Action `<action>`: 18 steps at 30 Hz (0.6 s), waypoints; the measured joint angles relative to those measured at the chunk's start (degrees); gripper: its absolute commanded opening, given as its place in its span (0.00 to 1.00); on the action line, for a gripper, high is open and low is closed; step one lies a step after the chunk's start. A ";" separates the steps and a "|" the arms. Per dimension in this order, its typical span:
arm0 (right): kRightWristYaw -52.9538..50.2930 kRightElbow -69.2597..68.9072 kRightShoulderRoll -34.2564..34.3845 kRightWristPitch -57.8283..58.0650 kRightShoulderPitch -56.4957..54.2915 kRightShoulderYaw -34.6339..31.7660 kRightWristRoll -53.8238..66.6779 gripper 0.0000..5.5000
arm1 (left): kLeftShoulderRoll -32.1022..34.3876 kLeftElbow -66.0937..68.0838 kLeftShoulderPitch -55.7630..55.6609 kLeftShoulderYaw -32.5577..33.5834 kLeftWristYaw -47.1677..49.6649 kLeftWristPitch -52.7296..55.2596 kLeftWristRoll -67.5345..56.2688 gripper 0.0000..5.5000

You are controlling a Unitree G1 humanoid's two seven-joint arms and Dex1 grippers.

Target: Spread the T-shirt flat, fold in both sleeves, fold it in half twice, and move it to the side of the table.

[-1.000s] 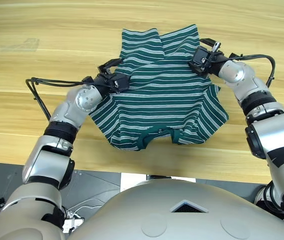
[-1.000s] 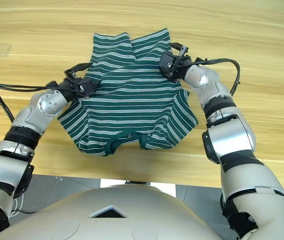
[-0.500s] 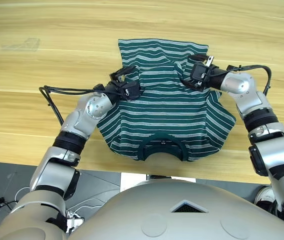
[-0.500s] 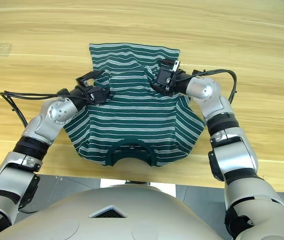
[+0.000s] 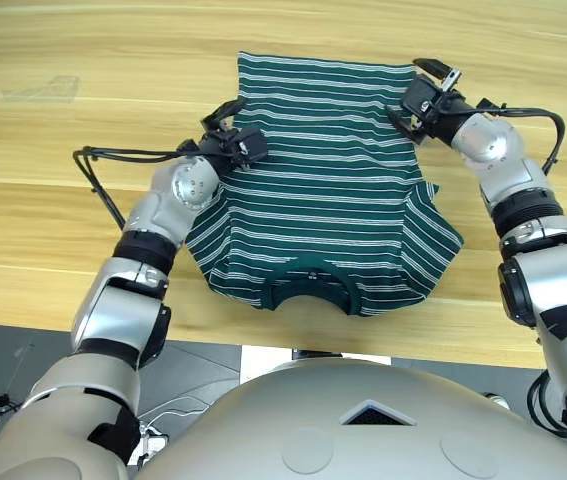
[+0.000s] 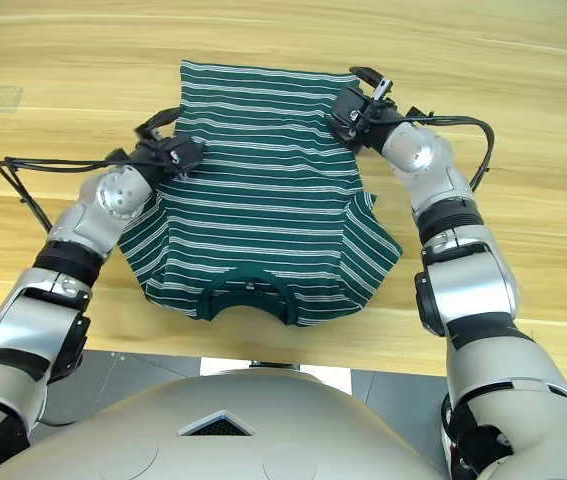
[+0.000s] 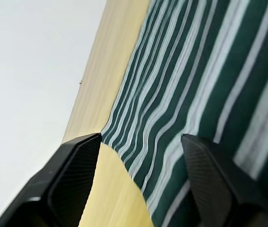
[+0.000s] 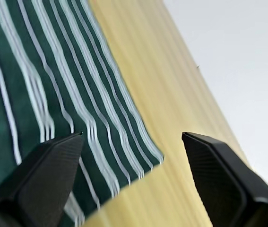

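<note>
The green white-striped T-shirt (image 5: 323, 190) lies spread on the wooden table (image 5: 83, 220), collar toward me and hem at the far side. My left gripper (image 5: 225, 112) hovers over the shirt's left edge near the far left corner, open; the left wrist view has that hem corner (image 7: 124, 142) between the fingers (image 7: 72, 165). My right gripper (image 5: 441, 75) is at the far right hem corner, open too, with the corner (image 8: 148, 156) lying between its fingers (image 8: 53, 165). The right sleeve (image 5: 441, 228) sticks out; the left sleeve is partly under my left arm.
A black cable (image 5: 93, 185) loops from my left arm over the table at the left, and another (image 5: 553, 135) arcs off the right arm. The table's near edge (image 5: 43, 322) runs just below the collar. Bare wood surrounds the shirt.
The bunched far half of the shirt has been pulled out flat away from me. Both grippers are open near the far hem corners.
</note>
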 measured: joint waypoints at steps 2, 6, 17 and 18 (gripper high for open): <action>-1.07 0.06 0.04 -0.92 -0.02 -0.19 0.02 0.70 | -0.93 2.15 -0.80 -0.23 1.18 -0.46 0.09 0.57; -1.38 0.02 0.03 -2.72 0.02 -0.24 0.06 0.70 | -1.39 3.81 -1.05 -0.22 2.89 -1.63 0.02 0.57; -5.91 -13.09 -2.26 -9.46 4.34 -9.29 7.02 0.70 | 5.37 -46.72 17.08 25.24 -3.79 7.51 -22.48 0.57; -5.94 -17.51 -3.39 -9.53 6.82 -10.79 8.29 0.70 | 6.30 -53.20 22.50 31.01 -4.68 11.96 -26.96 0.57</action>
